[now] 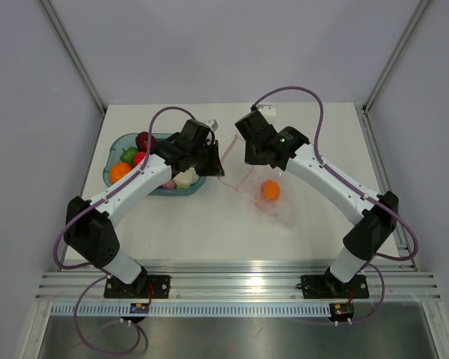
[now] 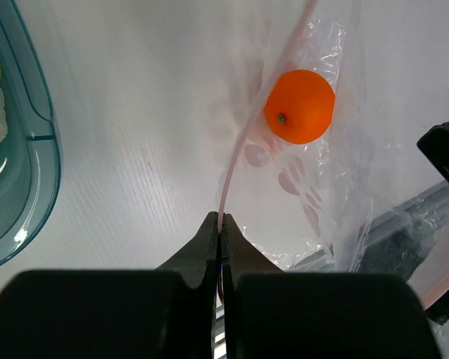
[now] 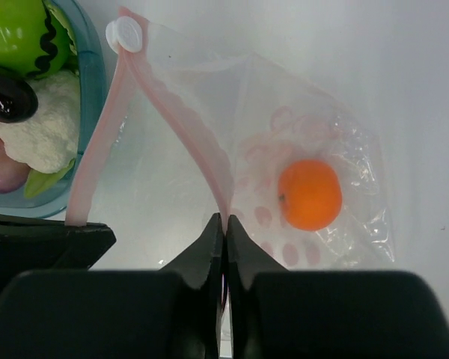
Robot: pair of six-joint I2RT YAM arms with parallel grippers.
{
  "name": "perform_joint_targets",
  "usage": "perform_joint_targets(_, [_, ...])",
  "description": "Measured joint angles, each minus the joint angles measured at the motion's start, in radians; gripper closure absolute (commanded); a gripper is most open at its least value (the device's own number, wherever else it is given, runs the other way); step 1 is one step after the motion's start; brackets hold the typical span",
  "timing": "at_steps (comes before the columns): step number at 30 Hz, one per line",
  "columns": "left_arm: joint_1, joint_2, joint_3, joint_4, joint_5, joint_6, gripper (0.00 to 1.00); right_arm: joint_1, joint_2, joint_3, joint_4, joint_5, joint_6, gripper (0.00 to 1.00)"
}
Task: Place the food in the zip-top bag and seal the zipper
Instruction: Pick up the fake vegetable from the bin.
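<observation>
Clear crinkly plastic zip-top bag is sitting just ahead of your left gripper and right gripper; both are pinching its thin pink-red zipper strip, jaws closed. Round toy orange is sitting inside.

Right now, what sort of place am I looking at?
Probably a robotics lab test bench, not a kitchen: a white table walled by bare grey panels, two arms bolted to a metal rail, toy food in a teal tray.
</observation>
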Motion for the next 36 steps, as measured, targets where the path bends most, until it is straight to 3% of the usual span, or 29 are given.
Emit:
perform_joint_targets(1, [0.000, 0.000, 0.000, 0.003, 0.002, 0.000, 1.00, 0.001, 0.000, 0.004, -0.002, 0.004, 0.000, 1.00])
perform_joint_targets(9, [0.008, 0.012, 0.032, -0.018, 0.005, 0.012, 1.00, 0.002, 0.008, 0.047, -0.053, 0.068, -0.032, 1.00])
perform_joint_targets(16, [0.020, 0.118, 0.348, -0.100, 0.026, 0.066, 1.00, 0.002, 0.038, 0.348, -0.106, 0.231, -0.127, 1.00])
perform_joint_targets(19, [0.020, 0.136, 0.424, -0.097, 0.050, 0.083, 1.00, 0.002, 0.026, 0.385, -0.106, 0.282, -0.151, 1.00])
perform_joint_targets(23, [0.024, 0.136, 0.394, -0.087, 0.074, 0.097, 1.00, 0.002, 0.019, 0.322, -0.100, 0.292, -0.154, 1.00])
perform_joint_targets(30, [0.116, 0.163, 0.150, -0.061, 0.109, 0.120, 1.00, 0.002, 0.048, 0.066, -0.063, 0.192, -0.107, 1.00])
perform_joint_targets(33, [0.152, 0.194, 0.125, -0.070, 0.109, 0.136, 0.78, 0.002, 0.081, 0.033, -0.052, 0.141, -0.085, 1.00])
perform_joint_targets(34, [0.155, 0.198, 0.125, -0.070, 0.109, 0.143, 0.67, 0.002, 0.089, 0.031, -0.045, 0.129, -0.082, 1.00])
perform_joint_targets(35, [0.155, 0.198, 0.125, -0.070, 0.109, 0.151, 0.48, 0.002, 0.094, 0.031, -0.039, 0.118, -0.079, 1.00])
perform_joint_targets(36, [0.154, 0.198, 0.125, -0.069, 0.111, 0.161, 0.39, 0.002, 0.097, 0.031, -0.032, 0.108, -0.074, 1.00])
